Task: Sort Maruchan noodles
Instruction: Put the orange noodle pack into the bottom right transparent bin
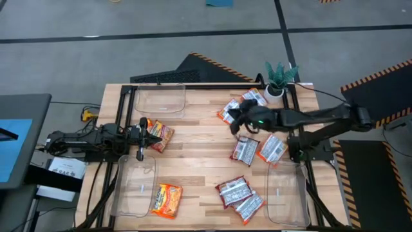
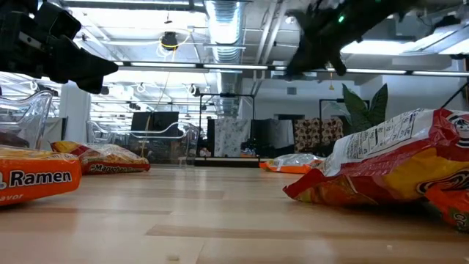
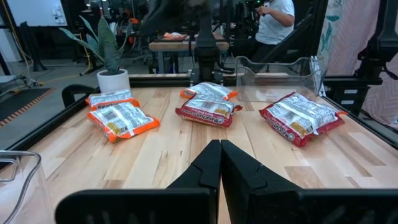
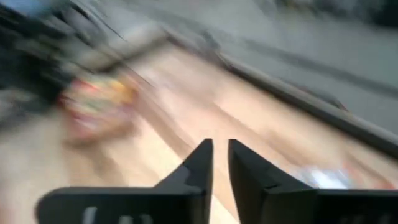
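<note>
Several Maruchan packets lie flat on the wooden table. Orange-yellow ones are at the left [image 1: 159, 135] and just right of the near-left clear bin [image 1: 166, 200]. Silver-white ones with red print lie at the far right [image 1: 235, 111] [image 1: 254, 98], at mid right [image 1: 244, 149] [image 1: 271, 148] and near the front [image 1: 233, 190] [image 1: 248, 206]. My left gripper [image 3: 219, 163] is shut and empty, raised above the table beside the left orange packet [image 1: 145, 137]. My right gripper [image 1: 237, 121] hovers above the far-right packets; its fingers [image 4: 219, 163] stand almost together with nothing between them.
Clear plastic bins stand at the far left [image 1: 159, 100], near left [image 1: 134, 187] and near right [image 1: 286, 193]. A potted plant [image 1: 280, 80] stands at the far right corner. A person shows beyond the table in the left wrist view [image 3: 277, 18]. Bare wood lies at the table's middle.
</note>
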`<action>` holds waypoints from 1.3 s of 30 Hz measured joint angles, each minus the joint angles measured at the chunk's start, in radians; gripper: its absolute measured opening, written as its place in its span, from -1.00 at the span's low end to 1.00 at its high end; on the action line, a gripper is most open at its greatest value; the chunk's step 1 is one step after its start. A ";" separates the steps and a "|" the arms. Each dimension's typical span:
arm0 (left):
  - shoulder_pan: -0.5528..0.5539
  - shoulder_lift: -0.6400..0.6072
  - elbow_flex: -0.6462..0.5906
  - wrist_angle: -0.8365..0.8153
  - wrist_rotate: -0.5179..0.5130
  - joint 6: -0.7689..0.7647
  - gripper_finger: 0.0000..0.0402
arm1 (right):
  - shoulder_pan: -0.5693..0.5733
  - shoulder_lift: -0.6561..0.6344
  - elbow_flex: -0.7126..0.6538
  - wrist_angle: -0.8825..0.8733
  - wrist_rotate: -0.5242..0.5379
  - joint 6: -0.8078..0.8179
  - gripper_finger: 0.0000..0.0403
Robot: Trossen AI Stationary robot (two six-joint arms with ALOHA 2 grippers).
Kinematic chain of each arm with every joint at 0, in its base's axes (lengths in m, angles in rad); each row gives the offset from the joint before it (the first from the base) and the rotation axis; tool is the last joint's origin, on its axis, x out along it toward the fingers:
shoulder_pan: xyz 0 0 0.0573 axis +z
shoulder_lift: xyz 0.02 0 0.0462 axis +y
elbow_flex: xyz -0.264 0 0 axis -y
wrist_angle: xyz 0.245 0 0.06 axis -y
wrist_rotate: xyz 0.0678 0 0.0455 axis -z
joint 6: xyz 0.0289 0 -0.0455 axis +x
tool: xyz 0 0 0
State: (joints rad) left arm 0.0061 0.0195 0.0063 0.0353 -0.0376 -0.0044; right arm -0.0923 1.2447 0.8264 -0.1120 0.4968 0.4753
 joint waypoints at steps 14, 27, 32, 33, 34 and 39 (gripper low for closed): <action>0.000 0.000 0.000 0.000 0.000 0.000 -1.00 | -0.198 0.392 0.126 -0.243 -0.015 0.222 0.11; 0.000 0.000 0.000 0.000 0.000 0.000 -1.00 | -0.255 0.592 0.134 -0.171 0.067 0.318 -0.02; 0.000 0.000 0.000 0.000 0.000 0.000 -1.00 | -0.236 0.593 0.133 -0.190 0.075 0.322 -0.55; 0.000 0.000 0.000 0.000 0.000 0.000 -1.00 | -0.233 0.591 0.131 -0.195 0.077 0.323 -0.72; 0.000 0.000 0.000 0.000 0.000 0.000 -1.00 | -0.229 0.582 0.131 -0.196 0.085 0.318 -0.85; 0.000 0.000 0.000 0.000 0.000 0.000 -1.00 | -0.214 0.527 0.125 -0.227 0.060 0.300 -0.96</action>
State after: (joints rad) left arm 0.0063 0.0196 0.0064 0.0350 -0.0376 -0.0044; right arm -0.3068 1.7721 0.9519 -0.3391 0.5572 0.7755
